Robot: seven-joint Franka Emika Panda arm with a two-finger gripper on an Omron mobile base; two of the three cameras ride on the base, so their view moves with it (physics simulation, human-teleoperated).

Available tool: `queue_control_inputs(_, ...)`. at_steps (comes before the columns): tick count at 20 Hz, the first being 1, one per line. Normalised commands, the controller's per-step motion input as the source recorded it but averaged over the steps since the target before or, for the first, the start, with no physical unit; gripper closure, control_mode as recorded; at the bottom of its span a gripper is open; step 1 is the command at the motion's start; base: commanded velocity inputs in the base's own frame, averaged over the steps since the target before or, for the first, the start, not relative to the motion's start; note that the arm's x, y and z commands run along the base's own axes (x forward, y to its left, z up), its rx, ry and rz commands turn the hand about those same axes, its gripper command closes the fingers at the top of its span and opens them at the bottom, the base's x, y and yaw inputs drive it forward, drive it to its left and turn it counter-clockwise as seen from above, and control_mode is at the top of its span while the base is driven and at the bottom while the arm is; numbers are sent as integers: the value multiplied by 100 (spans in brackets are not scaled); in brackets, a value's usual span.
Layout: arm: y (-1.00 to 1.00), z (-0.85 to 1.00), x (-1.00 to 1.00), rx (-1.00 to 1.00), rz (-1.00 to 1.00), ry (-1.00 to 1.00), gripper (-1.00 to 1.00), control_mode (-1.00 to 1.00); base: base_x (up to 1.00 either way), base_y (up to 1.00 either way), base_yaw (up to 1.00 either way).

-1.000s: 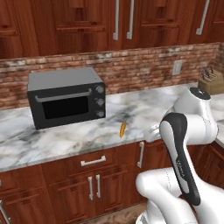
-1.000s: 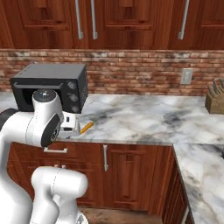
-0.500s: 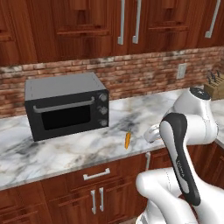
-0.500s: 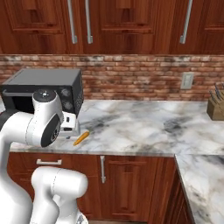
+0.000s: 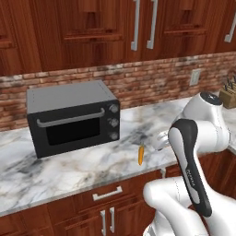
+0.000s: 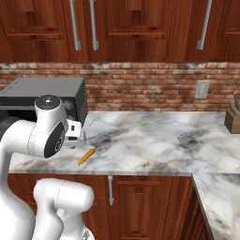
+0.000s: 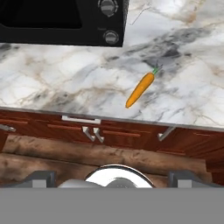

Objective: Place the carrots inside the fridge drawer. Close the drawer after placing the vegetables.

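Note:
One slim orange carrot (image 5: 140, 156) lies flat on the marble counter, near its front edge and just right of the oven. It also shows in the right base view (image 6: 86, 156), close beside my hand. In the hand view the carrot (image 7: 140, 89) lies ahead and slightly right, its green stub pointing away. My gripper (image 7: 113, 178) is open, its fingertips (image 7: 42, 177) spread wide, with nothing between them. It hangs over the counter's front edge, apart from the carrot. The fridge drawer is out of view.
A black toaster oven (image 5: 71, 117) stands on the counter (image 5: 69, 175) at the left, against the brick wall. A knife block (image 6: 232, 119) sits at the far right. Wooden drawers and doors with metal handles (image 7: 81, 120) run below, and wall cabinets hang above.
The whole picture has shifted as the base drove nearer the counter, so oven and carrot look larger and lower. The carrot has stayed in place and the gripper has stayed open.

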Motion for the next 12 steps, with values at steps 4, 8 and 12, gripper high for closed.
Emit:
queue_control_inputs(4,0,0,0,0,0,0,-100,100,33,26,-4)
queue_control_inputs(8,0,-6,0,0,0,0,-100,-100,7,0,-1)
queue_control_inputs(12,-12,-33,-1,0,-3,2,-100,-100,0,0,0)
